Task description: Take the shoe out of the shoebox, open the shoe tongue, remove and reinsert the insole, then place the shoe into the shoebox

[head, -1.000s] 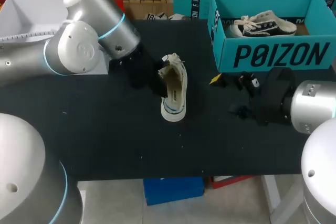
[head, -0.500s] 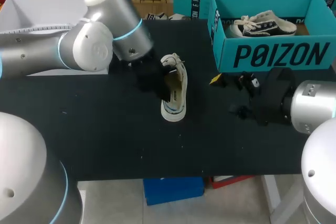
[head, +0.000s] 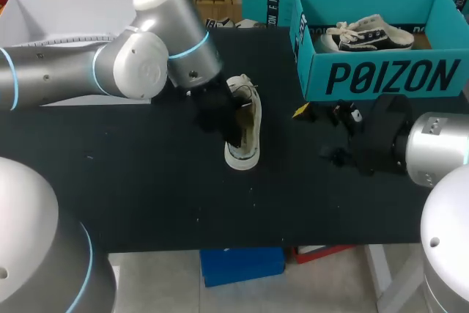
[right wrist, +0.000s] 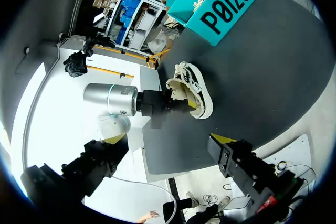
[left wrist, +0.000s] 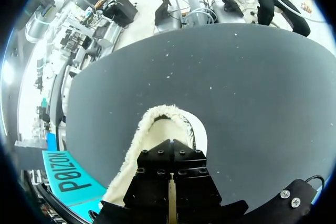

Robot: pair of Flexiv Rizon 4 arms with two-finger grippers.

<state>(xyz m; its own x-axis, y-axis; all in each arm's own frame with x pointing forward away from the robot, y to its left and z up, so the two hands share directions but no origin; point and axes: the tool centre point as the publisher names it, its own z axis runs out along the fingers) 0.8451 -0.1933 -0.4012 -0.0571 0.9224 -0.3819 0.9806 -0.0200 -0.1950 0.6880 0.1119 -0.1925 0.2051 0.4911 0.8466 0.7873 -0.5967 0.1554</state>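
Left gripper [head: 231, 127] sits in the mouth of the shoe [head: 247, 144]; right gripper [right wrist: 168, 141] is spread wide and holds nothing.

The shoe is a cream low-top standing on its sole on the black table [head: 146, 181], directly under the left gripper and well to the left of the right one. It is outside the teal shoebox [head: 381, 78], which holds a second shoe [head: 366, 34]. The left wrist view alone shows the fleecy cream lining of the collar just ahead of the gripper body. The right wrist view alone shows the dark markings on the shoe's side. Left jaw state: shut.
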